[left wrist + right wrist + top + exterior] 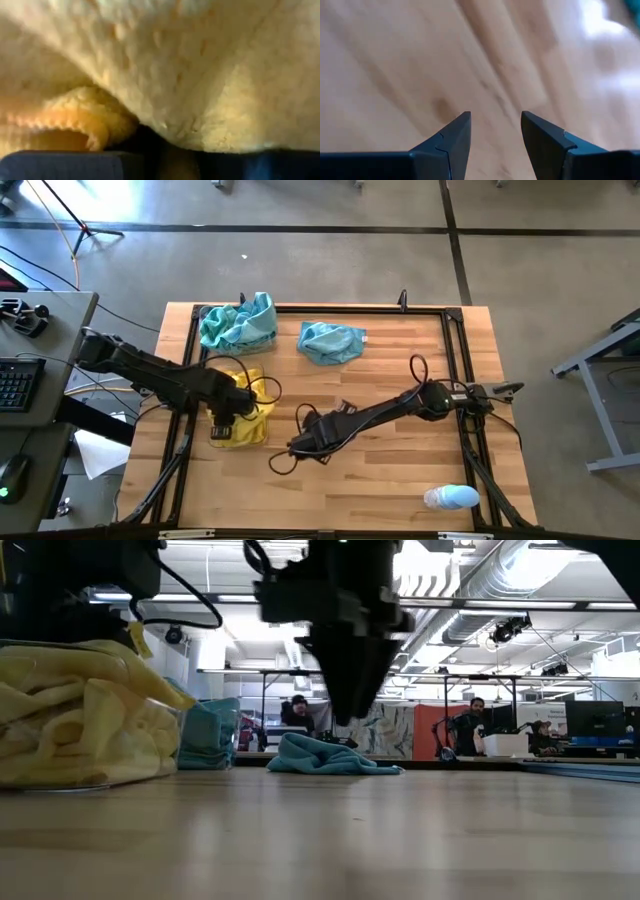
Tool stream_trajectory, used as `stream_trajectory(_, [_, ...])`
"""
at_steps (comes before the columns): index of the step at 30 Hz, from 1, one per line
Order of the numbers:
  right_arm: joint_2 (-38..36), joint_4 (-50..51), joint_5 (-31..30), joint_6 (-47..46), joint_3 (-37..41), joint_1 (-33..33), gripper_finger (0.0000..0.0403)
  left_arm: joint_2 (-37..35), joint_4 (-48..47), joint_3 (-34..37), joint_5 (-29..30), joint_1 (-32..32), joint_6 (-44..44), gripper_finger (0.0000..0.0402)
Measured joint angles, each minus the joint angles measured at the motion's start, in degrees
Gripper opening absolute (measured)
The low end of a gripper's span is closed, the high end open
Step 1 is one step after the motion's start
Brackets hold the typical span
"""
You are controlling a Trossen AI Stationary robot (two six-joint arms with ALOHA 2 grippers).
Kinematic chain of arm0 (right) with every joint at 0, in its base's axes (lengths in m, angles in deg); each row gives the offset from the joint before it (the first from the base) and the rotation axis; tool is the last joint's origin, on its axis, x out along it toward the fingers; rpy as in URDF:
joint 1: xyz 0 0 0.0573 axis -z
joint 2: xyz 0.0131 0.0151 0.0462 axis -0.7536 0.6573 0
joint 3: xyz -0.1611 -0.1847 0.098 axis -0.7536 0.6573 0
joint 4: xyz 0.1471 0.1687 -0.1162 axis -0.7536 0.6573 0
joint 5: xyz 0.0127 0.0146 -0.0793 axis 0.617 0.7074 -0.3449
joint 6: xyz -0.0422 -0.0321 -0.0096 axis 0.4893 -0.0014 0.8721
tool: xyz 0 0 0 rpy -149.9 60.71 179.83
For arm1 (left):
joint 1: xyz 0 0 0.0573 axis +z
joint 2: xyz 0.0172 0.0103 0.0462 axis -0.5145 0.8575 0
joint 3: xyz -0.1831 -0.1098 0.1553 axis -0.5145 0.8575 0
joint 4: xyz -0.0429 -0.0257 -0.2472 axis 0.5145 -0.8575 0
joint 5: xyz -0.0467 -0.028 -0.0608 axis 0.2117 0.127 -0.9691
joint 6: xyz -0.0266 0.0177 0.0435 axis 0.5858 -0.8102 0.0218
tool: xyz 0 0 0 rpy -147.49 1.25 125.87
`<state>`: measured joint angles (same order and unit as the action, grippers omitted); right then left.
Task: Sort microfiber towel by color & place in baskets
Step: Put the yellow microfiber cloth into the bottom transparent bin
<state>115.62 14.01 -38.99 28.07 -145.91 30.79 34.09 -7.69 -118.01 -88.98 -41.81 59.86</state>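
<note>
Yellow microfiber towels (245, 412) are heaped in a clear basket (150, 775) at the table's left. My left gripper (224, 423) stands over this heap, pointing down, part open in yellow cloth (165, 75) that fills its wrist view. Teal towels (238, 323) fill a second basket at the far left. One loose teal towel (332, 340) lies crumpled on the table at the far middle. My right gripper (495, 132) hangs open over bare wood near the table's middle (300, 444), a little above the top, with nothing between its fingers. My left gripper comes from above, pointing down, and has yellow towel cloth (165, 127) between its two fingers (55, 165). The cloth bulges up in folds right in front of them. Which edge or how many layers it has cannot be told. The towel rests on the yellow heap in the basket.
A small pale-blue-and-white rounded object (450, 497) lies near the table's near right corner. Black frame rails (455, 370) run along the table's sides and far edge. Bare wood stretches across the middle and right. People and desks show in the room behind.
</note>
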Motion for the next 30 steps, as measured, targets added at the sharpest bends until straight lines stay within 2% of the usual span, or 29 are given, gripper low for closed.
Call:
stream_trajectory(5, [0.0, 7.5, -4.08, -3.55, -0.01, -0.82, 0.0169, -3.15, -1.23, -2.63, 2.44, -0.02, 2.48, 0.0099])
stream_trajectory(10, [-0.06, 6.01, -5.13, -0.32, 0.47, -0.79, 0.0169, -6.33, -2.9, -4.46, 2.85, 0.0, 5.19, 0.0099])
stream_trajectory(14, [-1.25, 5.02, -5.02, -0.72, 5.6, -0.12, 0.0169, -8.17, -4.22, -5.16, 3.27, -0.04, 6.29, 0.0099])
stream_trajectory(17, [-4.86, -1.49, -3.89, -0.81, 13.2, 0.17, 0.0169, -9.22, -4.55, -5.2, 3.27, -0.04, 6.81, 0.0099])
stream_trajectory(21, [-13.11, -12.07, -2.63, -3.55, 27.52, 0.07, 0.0169, -10.4, -5.01, -5.21, 3.26, -0.04, 9.35, 0.0099])
stream_trajectory(26, [-28.97, -35.88, -3.29, -3.25, 48.01, 0.88, 0.0169, -12.27, -5.02, -5.31, 3.27, -0.04, 13.32, 0.0099])
stream_trajectory(30, [-41.58, -55.71, -4.86, -1.45, 65.06, 2.41, 0.0169, -12.78, -5.01, -7.95, 5.01, -0.04, 15.77, 0.0099])
